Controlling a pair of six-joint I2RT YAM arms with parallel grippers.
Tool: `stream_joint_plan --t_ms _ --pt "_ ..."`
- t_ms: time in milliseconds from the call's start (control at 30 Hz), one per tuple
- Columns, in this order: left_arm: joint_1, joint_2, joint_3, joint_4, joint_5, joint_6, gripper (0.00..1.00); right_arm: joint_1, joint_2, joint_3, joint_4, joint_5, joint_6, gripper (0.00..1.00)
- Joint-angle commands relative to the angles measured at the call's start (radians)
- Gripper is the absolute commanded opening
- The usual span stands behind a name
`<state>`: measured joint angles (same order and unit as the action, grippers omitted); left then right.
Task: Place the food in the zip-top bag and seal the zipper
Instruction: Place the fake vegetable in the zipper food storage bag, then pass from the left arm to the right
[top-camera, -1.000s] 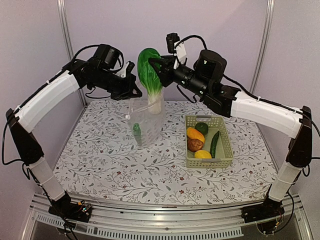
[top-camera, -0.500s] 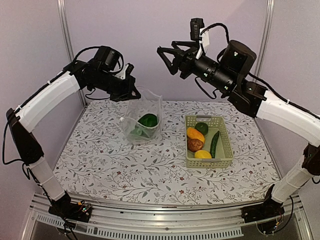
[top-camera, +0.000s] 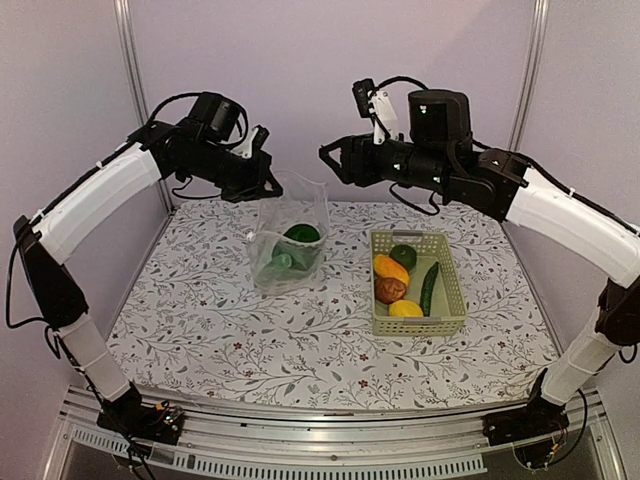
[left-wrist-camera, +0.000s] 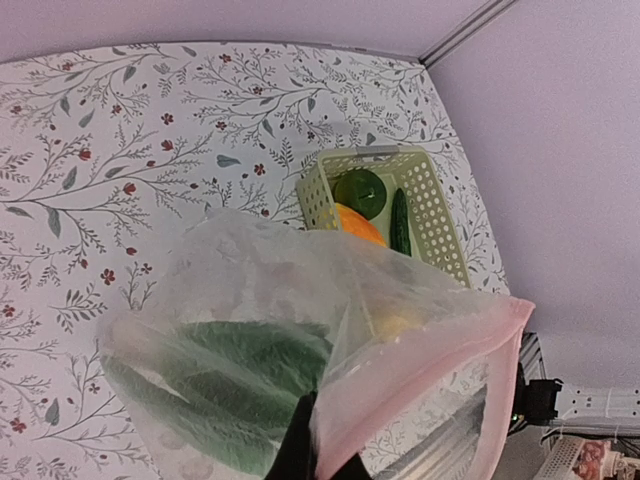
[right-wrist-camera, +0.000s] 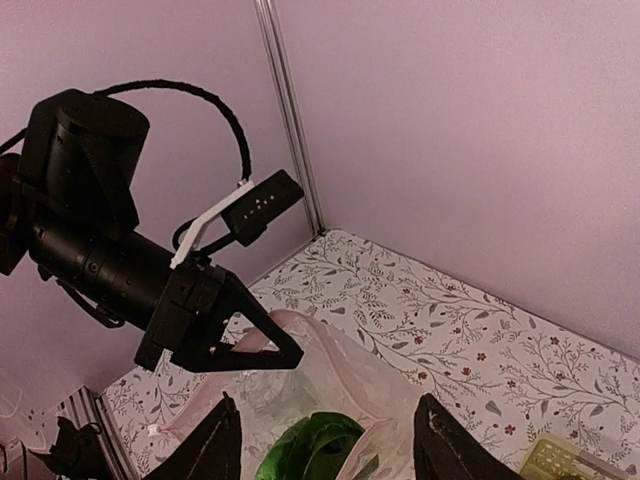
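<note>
Fingers of the right end effector (top-camera: 332, 160) are standing spread and empty, having just dropped the leafy green (top-camera: 300, 234) into the zip-top bag (top-camera: 290, 250) near the table's (top-camera: 200, 310) far edge; the left end effector (top-camera: 268, 185) is pinching the bag's mouth up. More food (top-camera: 392, 268) is waiting in the basket (top-camera: 458, 290).

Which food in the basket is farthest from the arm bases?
The dark green lump, in the far corner of the basket; the other four lie nearer the bases.
</note>
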<state>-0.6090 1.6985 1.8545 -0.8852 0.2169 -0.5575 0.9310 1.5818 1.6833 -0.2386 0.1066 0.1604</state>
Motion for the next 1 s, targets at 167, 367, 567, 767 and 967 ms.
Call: stream_joint_plan --t_ms 167,367,567,767,967 --pt "0.012 0.041 0.01 0.028 0.018 0.016 0.0 0.006 0.148 0.158 -0.386 -0.042 0.216 0.54" --pt "0.012 0.043 0.012 0.028 0.018 0.023 0.0 -0.002 0.239 0.274 -0.536 0.021 0.286 0.48" --pt "0.011 0.046 0.015 0.024 0.023 0.028 0.0 -0.009 0.25 0.296 -0.585 0.057 0.316 0.46" --pt "0.007 0.054 0.023 0.025 0.042 0.035 0.0 -0.063 0.28 0.283 -0.598 -0.034 0.339 0.38" --pt "-0.019 0.067 0.055 -0.027 0.003 0.096 0.08 -0.091 0.312 0.307 -0.574 -0.081 0.375 0.19"
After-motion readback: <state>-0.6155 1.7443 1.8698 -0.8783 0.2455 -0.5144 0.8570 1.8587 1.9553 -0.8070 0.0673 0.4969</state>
